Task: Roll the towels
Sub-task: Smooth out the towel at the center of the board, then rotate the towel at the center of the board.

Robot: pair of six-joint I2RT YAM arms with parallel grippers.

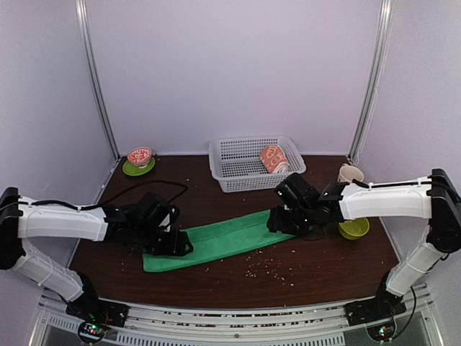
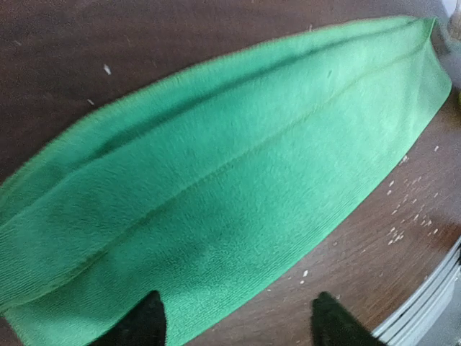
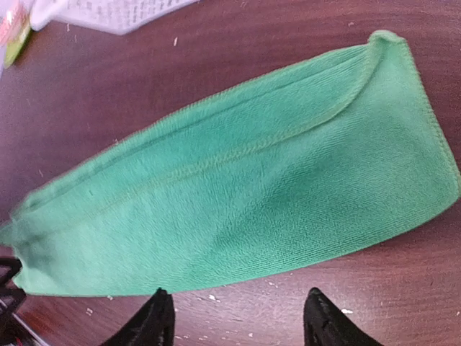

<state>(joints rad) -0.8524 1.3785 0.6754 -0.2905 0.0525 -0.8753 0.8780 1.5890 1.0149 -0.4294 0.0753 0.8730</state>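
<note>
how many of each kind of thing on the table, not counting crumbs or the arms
towels: 2 (green towel, peach towel)
basket: 1
bowls: 2 (patterned bowl, green bowl)
saucer: 1
cup: 1
total: 7

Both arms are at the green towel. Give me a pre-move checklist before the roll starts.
1. green towel folded into a flat long strip: ok
2. left gripper open, empty, at the strip's left end: ok
3. right gripper open, empty, at the right end: ok
4. peach towel rolled, in the basket: ok
5. rolling path free of crumbs: not ok
6. layers underneath lined up: cannot tell
</note>
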